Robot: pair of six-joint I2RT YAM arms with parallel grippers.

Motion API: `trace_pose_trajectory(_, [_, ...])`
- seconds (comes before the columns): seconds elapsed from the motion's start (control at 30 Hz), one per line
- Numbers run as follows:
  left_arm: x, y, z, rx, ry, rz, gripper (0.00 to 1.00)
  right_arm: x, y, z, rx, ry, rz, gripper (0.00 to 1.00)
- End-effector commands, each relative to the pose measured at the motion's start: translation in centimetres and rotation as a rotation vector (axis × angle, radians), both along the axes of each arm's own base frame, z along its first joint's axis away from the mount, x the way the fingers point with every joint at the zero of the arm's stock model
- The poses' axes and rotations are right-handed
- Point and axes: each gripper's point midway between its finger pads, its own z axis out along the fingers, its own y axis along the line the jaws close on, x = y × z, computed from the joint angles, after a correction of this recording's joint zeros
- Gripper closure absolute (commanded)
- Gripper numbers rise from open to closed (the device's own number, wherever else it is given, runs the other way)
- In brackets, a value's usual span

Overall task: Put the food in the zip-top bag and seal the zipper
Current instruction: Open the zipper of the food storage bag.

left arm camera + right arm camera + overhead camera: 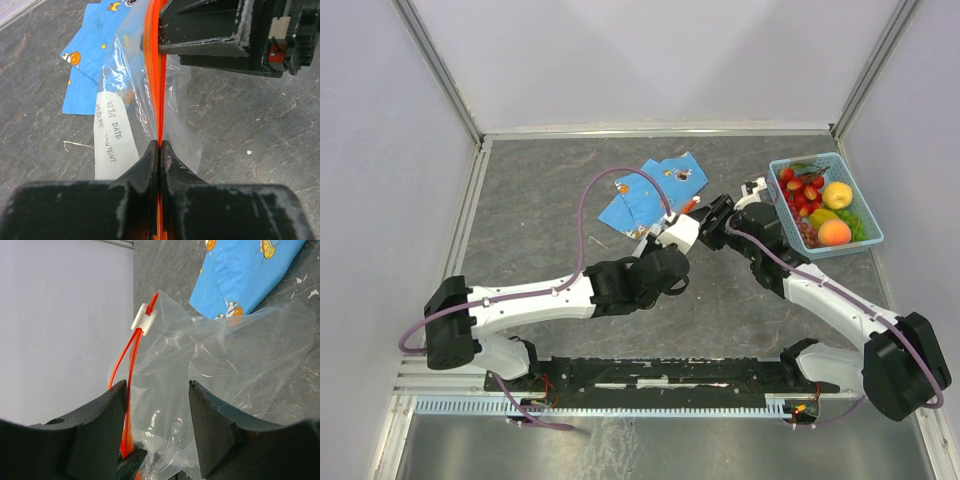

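The clear zip-top bag (pixel 120 112) hangs between my two grippers above the table, and no food shows inside it. My left gripper (pixel 160 146) is shut on its red-orange zipper (pixel 156 75). My right gripper (pixel 157 387) is open, with crinkled bag plastic (pixel 225 365) between its fingers and the zipper (pixel 122 370) against its left finger. A white slider (pixel 144 320) sits at the strip's far end. In the top view both grippers, left (pixel 680 232) and right (pixel 713 222), meet at the bag. The food (pixel 820 205) lies in the basket: strawberries, lemon, orange and grapes.
The light-blue basket (pixel 860 196) stands at the right rear. A blue patterned cloth (pixel 650 195) lies flat behind the bag; it also shows in the left wrist view (pixel 82 75) and the right wrist view (pixel 245 275). White walls enclose the table.
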Motion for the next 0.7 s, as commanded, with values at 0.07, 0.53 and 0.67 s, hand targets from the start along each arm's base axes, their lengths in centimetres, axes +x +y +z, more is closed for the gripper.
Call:
trace_pose_trajectory(0.07, [0.3, -1.4, 2.2, -0.030, -0.053, -0.024, 0.93, 0.0, 1.1, 1.1, 0.028, -0.010, 0.049, 0.47])
trace_pose_trajectory(0.53, [-1.2, -1.5, 4.9, -0.152, 0.054, -0.011, 0.42, -0.9, 0.1, 0.5, -0.090, -0.022, 0.065, 0.98])
trace_pose_trajectory(0.67, [-1.7, -2.6, 5.2, -0.156, 0.114, -0.028, 0.38, -1.0, -0.4, 0.5, -0.116, -0.024, 0.052, 0.98])
